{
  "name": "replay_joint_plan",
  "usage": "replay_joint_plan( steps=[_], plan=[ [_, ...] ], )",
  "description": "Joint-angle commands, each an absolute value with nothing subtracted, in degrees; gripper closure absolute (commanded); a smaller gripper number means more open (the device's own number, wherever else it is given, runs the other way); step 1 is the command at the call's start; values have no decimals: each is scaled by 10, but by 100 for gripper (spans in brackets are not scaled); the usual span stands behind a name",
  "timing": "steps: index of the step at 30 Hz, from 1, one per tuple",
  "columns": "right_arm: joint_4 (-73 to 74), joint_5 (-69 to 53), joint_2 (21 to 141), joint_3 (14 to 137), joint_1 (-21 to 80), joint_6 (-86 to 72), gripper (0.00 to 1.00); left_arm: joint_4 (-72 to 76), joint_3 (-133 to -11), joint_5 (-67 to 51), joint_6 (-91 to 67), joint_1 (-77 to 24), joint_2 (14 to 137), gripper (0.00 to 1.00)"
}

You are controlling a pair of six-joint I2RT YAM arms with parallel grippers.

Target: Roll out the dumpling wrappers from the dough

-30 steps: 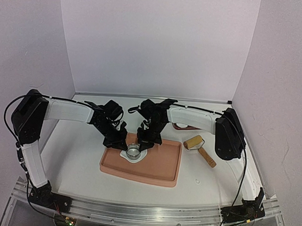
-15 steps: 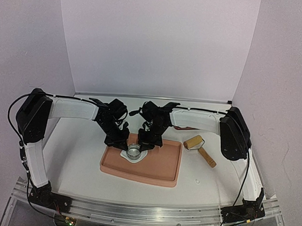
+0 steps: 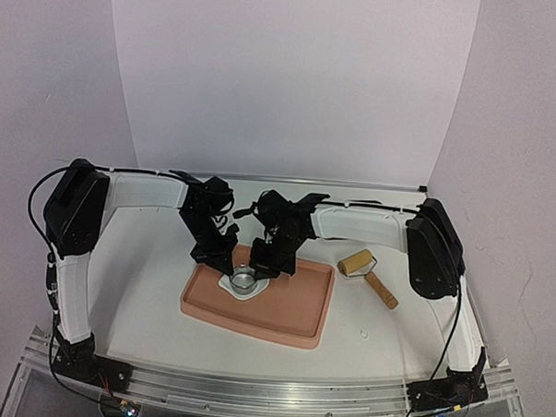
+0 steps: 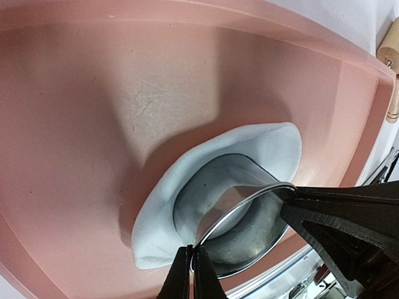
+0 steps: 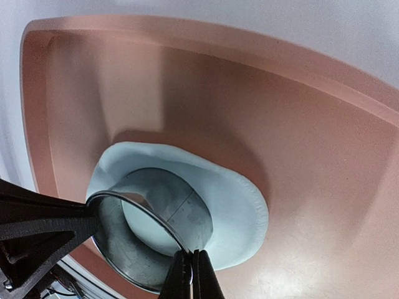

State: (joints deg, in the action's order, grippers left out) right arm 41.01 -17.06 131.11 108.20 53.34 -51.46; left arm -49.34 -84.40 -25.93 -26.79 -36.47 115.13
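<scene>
The dough (image 5: 237,199) (a flat white sheet) lies in the tray (image 5: 312,124).

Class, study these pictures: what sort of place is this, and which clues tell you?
Most likely a robot test booth in a lab: plain white walls box in a table, two arms are bolted to a metal rail, and a pink tray holds dough and a metal ring cutter.

The white table (image 3: 145,290) carries a pink tray (image 3: 297,311) — beside it, a wooden roller (image 3: 367,275).
</scene>
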Motion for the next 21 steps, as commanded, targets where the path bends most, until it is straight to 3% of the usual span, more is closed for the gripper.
replay_joint_plan(
  steps=[1,7,15,21],
  plan=[
    [438,-232,1352,1069,583,-548,100,-459,-879,-215,-255,-353,1191,100],
    [437,-233,1348,1052,585,-562,100,-462,-899,-213,-265,-354,1192,100],
    [442,-150,1346,1069,560,-513,100,-402,-749,-232,-323,-378,1124,100],
    [459,-108,1377,1147,537,-449,100,-397,-679,-241,-378,-420,1082,100]
  ],
)
